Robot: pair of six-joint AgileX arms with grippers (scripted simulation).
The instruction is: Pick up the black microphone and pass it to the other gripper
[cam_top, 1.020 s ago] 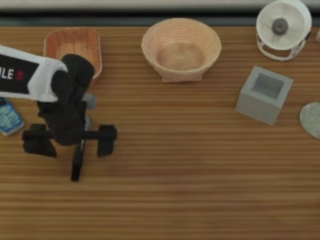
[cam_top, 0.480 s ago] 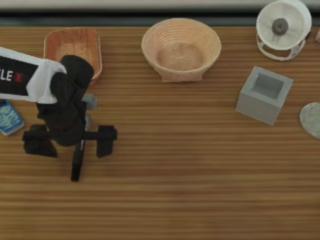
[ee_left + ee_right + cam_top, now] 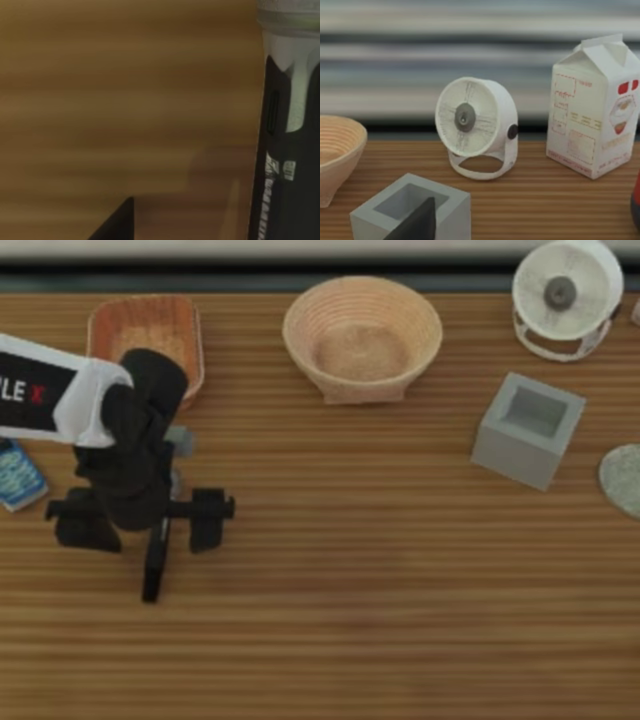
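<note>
The black microphone (image 3: 152, 570) lies flat on the wooden table at the left, its grey head (image 3: 179, 443) pointing toward the back. My left gripper (image 3: 145, 520) hangs right over its handle, open, with one finger on each side and not touching it. In the left wrist view the microphone (image 3: 290, 190) fills one edge, and one fingertip (image 3: 120, 222) shows apart from it. The right arm is outside the top view. Its wrist view shows a single dark fingertip (image 3: 420, 220) in front of the grey box, with nothing held.
Behind the left arm stands an orange basket (image 3: 97, 335); a round woven bowl (image 3: 300, 340) is at the back centre. A blue-keyed phone (image 3: 15, 475) lies at the left edge. On the right are a grey open box (image 3: 528, 430), a white fan (image 3: 567, 295), a grey disc (image 3: 625, 480) and a milk carton (image 3: 592, 105).
The left arm has shifted very slightly over the microphone and its fingers have crept a little inward. The microphone has not moved.
</note>
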